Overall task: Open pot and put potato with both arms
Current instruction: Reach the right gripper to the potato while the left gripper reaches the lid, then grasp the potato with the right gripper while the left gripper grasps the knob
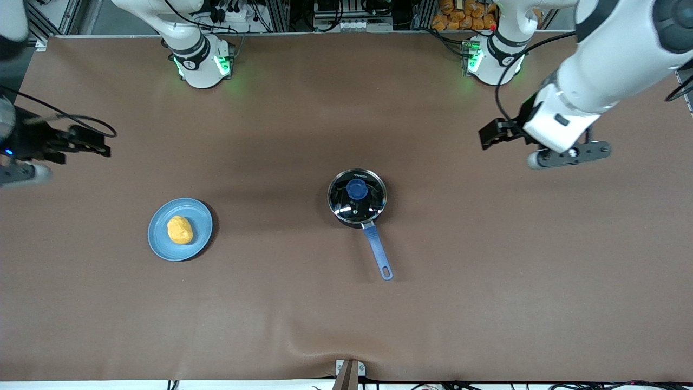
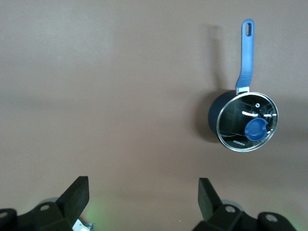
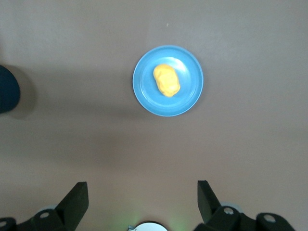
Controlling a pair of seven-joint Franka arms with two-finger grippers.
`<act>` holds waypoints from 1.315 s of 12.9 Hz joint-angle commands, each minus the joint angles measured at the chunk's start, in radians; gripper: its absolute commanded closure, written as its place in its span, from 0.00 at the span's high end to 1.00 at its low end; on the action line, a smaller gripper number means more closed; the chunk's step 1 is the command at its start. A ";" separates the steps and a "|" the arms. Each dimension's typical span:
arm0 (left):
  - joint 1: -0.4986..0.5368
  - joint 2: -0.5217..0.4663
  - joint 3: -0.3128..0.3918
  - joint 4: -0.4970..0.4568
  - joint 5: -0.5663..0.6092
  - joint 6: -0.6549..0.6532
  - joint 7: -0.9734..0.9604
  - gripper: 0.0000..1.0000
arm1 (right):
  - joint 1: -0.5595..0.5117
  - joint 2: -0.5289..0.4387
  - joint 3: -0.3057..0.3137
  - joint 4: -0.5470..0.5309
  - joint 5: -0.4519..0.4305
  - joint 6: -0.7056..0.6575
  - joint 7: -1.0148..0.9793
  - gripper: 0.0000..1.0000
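Hovering over the right arm's end of the brown desk [image 1: 346,325], the right end effector [image 1: 89,142] hangs empty with its fingers spread wide, well apart from the potato [image 1: 180,229]. That lumpy yellow-orange oval lies at the middle of a flat, glossy light-blue plate [image 1: 162,246], toward the right arm's end and slightly nearer the front camera than the saucepan [image 1: 357,198]. The small round black saucepan sits near the desk's middle, closed under a glass lid [image 1: 340,199] with a steel rim and a blue knob [image 1: 357,189]; its long blue handle [image 1: 377,252], holed at the tip, points toward the front camera. The left end effector [image 1: 495,134] hangs over the left arm's end, also parted and empty. Nothing of the task looks begun. The risks I judge likeliest: the small rounded knob slipping between the fingers, the light pan dragging or tipping if the lid is pulled off-centre, and the smooth plate sliding as the uneven potato is pinched and rolls.
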 commanded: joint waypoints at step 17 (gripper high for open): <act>-0.429 0.473 0.011 0.166 0.240 0.345 -0.327 1.00 | 0.018 0.473 -0.005 -0.174 -0.008 0.571 -0.479 1.00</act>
